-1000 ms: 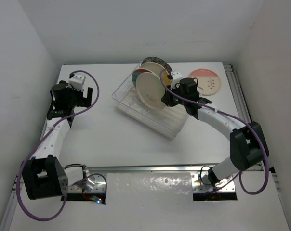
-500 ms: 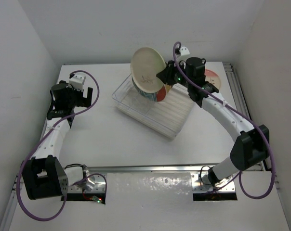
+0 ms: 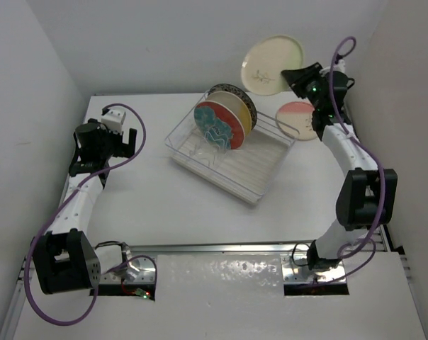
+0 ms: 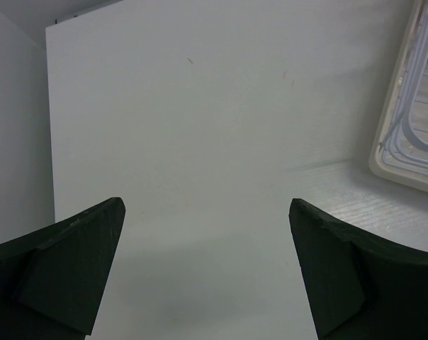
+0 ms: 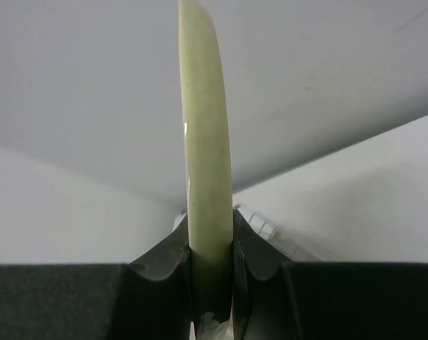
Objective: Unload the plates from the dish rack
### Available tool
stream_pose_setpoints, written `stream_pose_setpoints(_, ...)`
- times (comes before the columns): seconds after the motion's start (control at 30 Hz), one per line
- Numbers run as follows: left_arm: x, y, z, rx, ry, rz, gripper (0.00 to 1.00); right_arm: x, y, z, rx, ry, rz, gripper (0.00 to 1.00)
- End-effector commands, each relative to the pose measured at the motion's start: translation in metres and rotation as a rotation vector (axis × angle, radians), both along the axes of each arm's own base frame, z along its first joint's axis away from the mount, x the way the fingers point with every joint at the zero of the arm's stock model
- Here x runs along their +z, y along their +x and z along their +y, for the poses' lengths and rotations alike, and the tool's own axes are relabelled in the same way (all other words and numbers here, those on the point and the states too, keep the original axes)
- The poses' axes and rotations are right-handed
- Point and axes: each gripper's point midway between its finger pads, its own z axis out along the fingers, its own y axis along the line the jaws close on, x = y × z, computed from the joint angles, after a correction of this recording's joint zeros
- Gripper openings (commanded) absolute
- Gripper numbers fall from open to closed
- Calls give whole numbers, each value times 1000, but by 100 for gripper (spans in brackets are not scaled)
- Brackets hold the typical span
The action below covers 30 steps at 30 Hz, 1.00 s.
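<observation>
cream plate [image 3: 271,64] pinched edge-on in right gripper [image 3: 295,76], high beyond dish rack [image 3: 260,170], left gripper [image 4: 205,227] spread wide, holding nothing

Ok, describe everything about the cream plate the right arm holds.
The cream plate is round and glossy, with a raised rim and a small dark sprig motif. It hangs in the air beyond the dish rack, tilted, face toward the overhead camera. Only the right pincer touches it, clamped on its edge.
</observation>
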Motion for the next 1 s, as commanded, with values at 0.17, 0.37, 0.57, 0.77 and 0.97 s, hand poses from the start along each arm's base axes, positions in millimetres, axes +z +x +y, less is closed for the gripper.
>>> stream_pose_setpoints(0.17,14,-6,-7,-9,-24,-57,100,49,5,-110,-245,229,-207,0)
stream_pose_setpoints(0.37,7,-10,-7,-3,-29,-46,100,-18,13,-172,-406,256,-84,0)
stream_pose_setpoints(0.57,10,-9,-4,5,-15,-46,100,-67,25,-181,-424,220,21,0)
stream_pose_setpoints(0.77,8,-12,-4,7,-11,-26,100,-117,40,-190,-461,225,114,0)
stream_pose_setpoints(0.97,12,-14,-1,20,-3,-35,100,-160,56,-185,-427,289,192,0)
